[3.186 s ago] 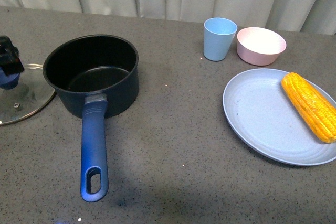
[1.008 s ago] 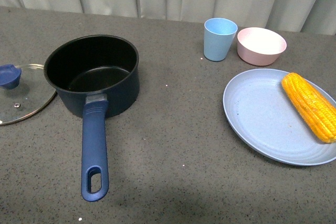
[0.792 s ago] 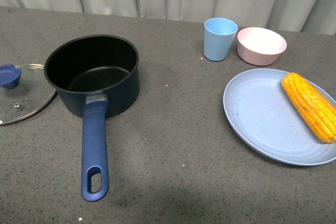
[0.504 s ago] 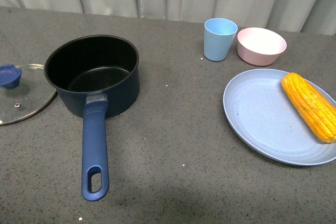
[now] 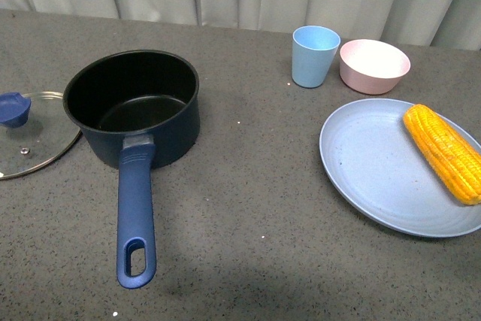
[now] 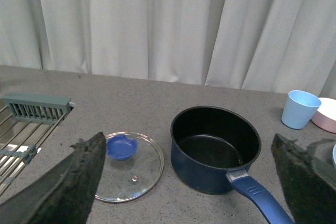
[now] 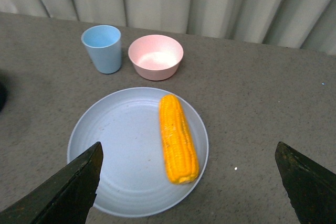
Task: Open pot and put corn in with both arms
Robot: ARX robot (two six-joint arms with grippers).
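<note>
My left gripper (image 6: 186, 139) and right gripper (image 7: 188, 148) both spread wide, holding nothing. Pot (image 5: 131, 99) sits uncovered at 9 o'clock, lid (image 5: 34, 148) at its 9; corn (image 5: 443, 152) on plate (image 5: 361, 163) at 3 o'clock. Risk: round corn rolls away if I pinch off-centre.

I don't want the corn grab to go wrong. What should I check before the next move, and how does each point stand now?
1. Lid off the pot: ok, it lies on the table beside it.
2. Pot empty: ok, only its black inside shows.
3. Corn free to grab: ok, alone on the plate.
4. Right gripper open: ok, fingers wide apart, holding nothing.
5. Left gripper clear of the pot: ok, open, outside the front view.
6. Cup and bowl off the path to the pot: ok, it seems; both stand behind the plate.
</note>
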